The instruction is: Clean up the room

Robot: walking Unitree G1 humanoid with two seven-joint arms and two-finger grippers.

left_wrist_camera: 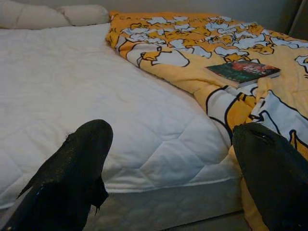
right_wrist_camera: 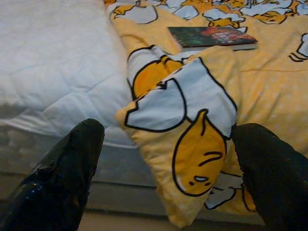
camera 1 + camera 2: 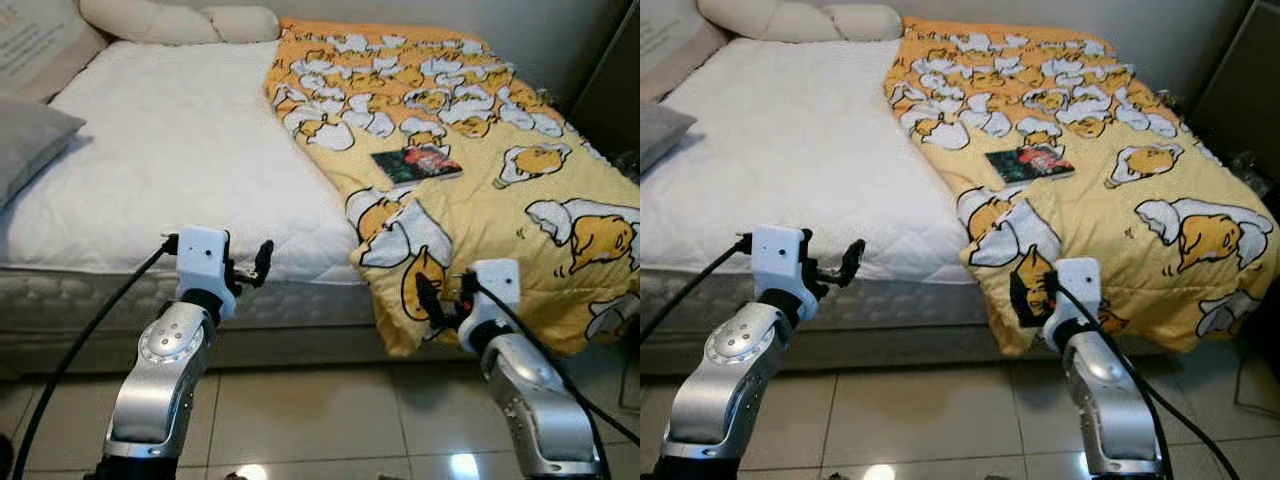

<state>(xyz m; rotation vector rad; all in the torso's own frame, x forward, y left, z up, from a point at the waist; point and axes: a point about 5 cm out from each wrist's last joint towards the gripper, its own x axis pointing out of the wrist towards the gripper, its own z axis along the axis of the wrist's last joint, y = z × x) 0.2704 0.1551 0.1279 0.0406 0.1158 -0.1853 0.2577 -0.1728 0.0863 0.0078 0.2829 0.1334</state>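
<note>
One bed (image 3: 180, 160), yellow quilt (image 3: 480, 200), tiled floor (image 3: 300, 420)

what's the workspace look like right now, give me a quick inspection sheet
surface: bed, bare white mattress on the robot's left half
job's things: yellow blanket bunched over the right half, one corner hanging off the foot edge; book lying flat on it
clutter: nothing seen
grippers: left gripper and right gripper raised before the foot of the bed, fingers open, holding nothing
cables: black cable along the left arm, another on the right
surroundings: pillows at the head, tiled floor
</note>
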